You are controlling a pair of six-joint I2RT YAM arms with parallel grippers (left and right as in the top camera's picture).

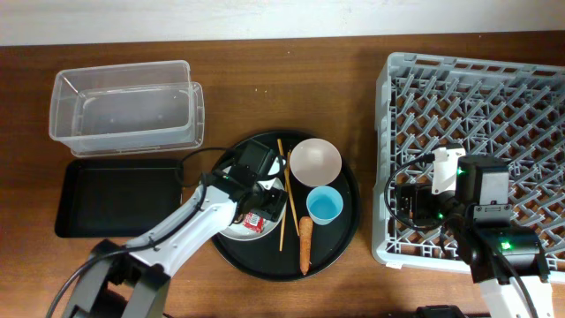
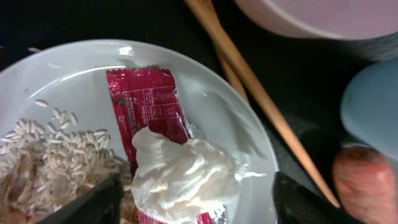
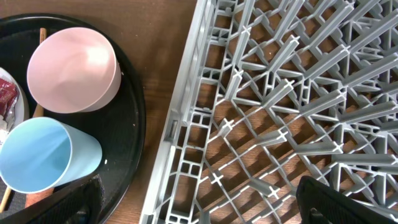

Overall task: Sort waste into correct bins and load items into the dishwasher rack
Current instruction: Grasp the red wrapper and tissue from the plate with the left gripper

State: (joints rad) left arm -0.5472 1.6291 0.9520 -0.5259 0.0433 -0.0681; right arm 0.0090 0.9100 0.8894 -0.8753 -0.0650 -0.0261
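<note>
The red-and-white wrapper point(image 2: 140, 99) lies crumpled on the pale plate point(image 2: 62, 62), beside beige food scraps point(image 2: 50, 155). My left gripper point(image 2: 193, 199) is open, one finger on each side of the wrapper, low over the plate point(image 1: 234, 231). Two chopsticks point(image 1: 282, 190), the white bowl point(image 1: 315, 162), the blue cup point(image 1: 324, 206) and the carrot point(image 1: 305, 243) lie next to the plate. My right gripper point(image 3: 199, 205) is open and empty over the left edge of the grey rack point(image 1: 494, 115). The clear tub point(image 1: 128, 110) and the black rectangular tray point(image 1: 119, 199) stand at the left.
The plate, bowl, cup, carrot and chopsticks all sit on a big round black tray point(image 1: 349, 234) between the bins and the rack. The right wrist view shows the bowl point(image 3: 73, 70), the cup point(image 3: 43, 155) and the tray rim point(image 3: 134, 124) close to the rack wall point(image 3: 186, 93).
</note>
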